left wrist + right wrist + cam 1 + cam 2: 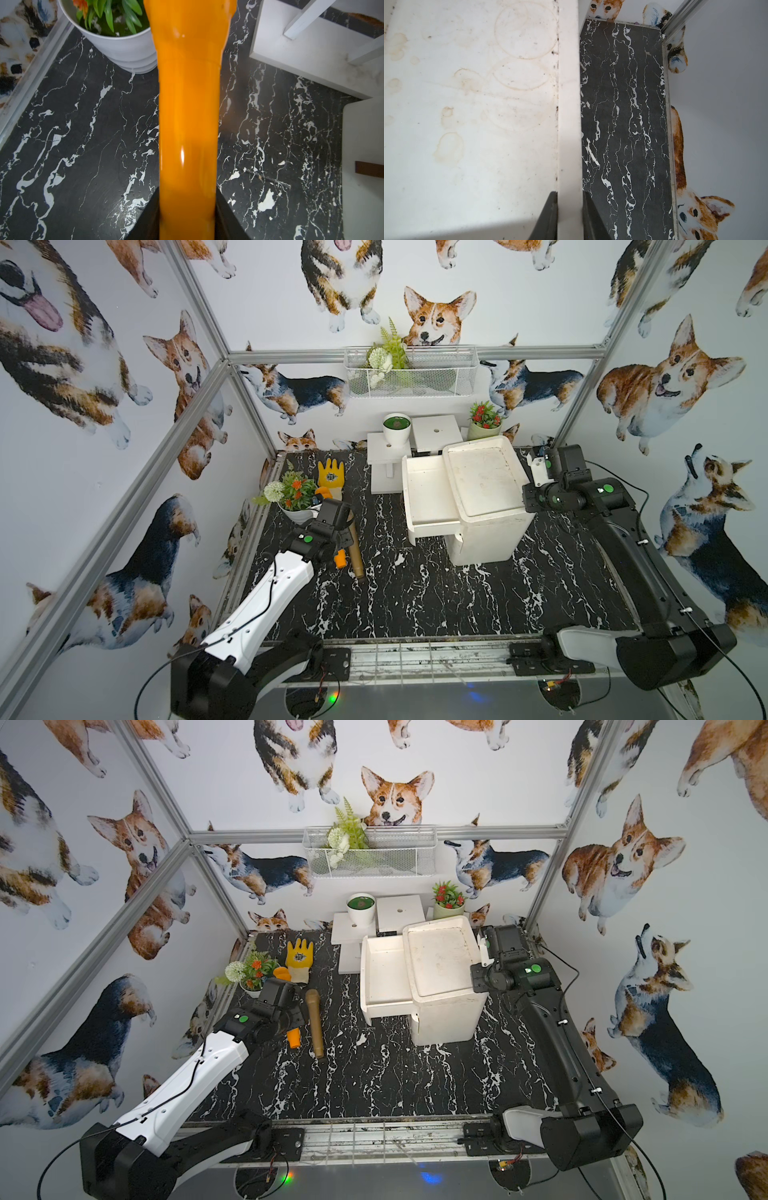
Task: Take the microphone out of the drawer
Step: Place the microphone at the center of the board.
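Left gripper (188, 191) has the orange microphone (188, 116) pinched, jaws partway closed, over the marble table (415, 593) by the plant pot (124, 52), well clear of the open drawer (424, 493). Right gripper (569, 193) is clamped tight on the white cabinet (467, 104), on its top rim.

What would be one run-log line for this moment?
left pincer: shut on orange cylinder | right pincer: shut on cabinet rim | drawer: open, empty | brown microphone: lying on tabletop, outside drawer
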{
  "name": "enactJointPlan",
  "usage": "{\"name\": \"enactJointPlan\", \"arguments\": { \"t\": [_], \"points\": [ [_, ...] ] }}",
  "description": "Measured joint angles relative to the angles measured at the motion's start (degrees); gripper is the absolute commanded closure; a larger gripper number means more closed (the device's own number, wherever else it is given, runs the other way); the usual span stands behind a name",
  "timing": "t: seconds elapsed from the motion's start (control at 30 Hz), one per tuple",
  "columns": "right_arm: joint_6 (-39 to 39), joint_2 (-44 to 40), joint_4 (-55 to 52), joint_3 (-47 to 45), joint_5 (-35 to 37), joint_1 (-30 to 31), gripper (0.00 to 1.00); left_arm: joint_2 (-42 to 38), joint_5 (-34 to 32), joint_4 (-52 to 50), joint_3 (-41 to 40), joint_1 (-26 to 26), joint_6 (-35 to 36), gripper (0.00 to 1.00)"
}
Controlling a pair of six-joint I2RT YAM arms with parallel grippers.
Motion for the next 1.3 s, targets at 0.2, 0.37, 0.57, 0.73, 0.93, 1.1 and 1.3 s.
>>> {"name": "enactJointPlan", "arguments": {
  "t": [0.2, 0.37, 0.57, 0.73, 0.93, 1.1, 1.3],
  "points": [
    [0.0, -0.07, 0.02, -0.02, 0.0, 0.0, 0.8, 2.73, 3.72, 2.99, -4.44, 2.36, 0.22, 0.75],
    [0.0, -0.11, 0.04, -0.07, 0.0, 0.0, 0.8, 5.35, 6.51, 5.38, -6.78, 3.89, 0.98, 0.76],
    [0.0, -0.11, 0.07, -0.09, 0.0, 0.02, 0.8, 8.28, 8.83, 7.58, -8.61, 5.2, 2.14, 0.75],
    [0.0, -0.17, 0.15, -0.15, 0.0, 0.02, 0.8, 11.61, 10.71, 8.76, -8.63, 6.67, 3.15, 0.74],
    [0.0, -0.17, 0.15, -0.15, 0.0, 0.02, 0.8, 14.58, 12.26, 9.03, -8.2, 7.65, 4.48, 0.72],
    [0.02, -0.17, 0.15, -0.15, 0.0, 0.02, 0.8, 16.83, 12.9, 9.09, -8.0, 8.02, 4.79, 0.71],
    [0.0, -0.17, 0.15, -0.15, 0.0, 0.02, 0.8, 19.1, 13.86, 10.08, -7.48, 8.76, 5.6, 0.7]
  ]
}}
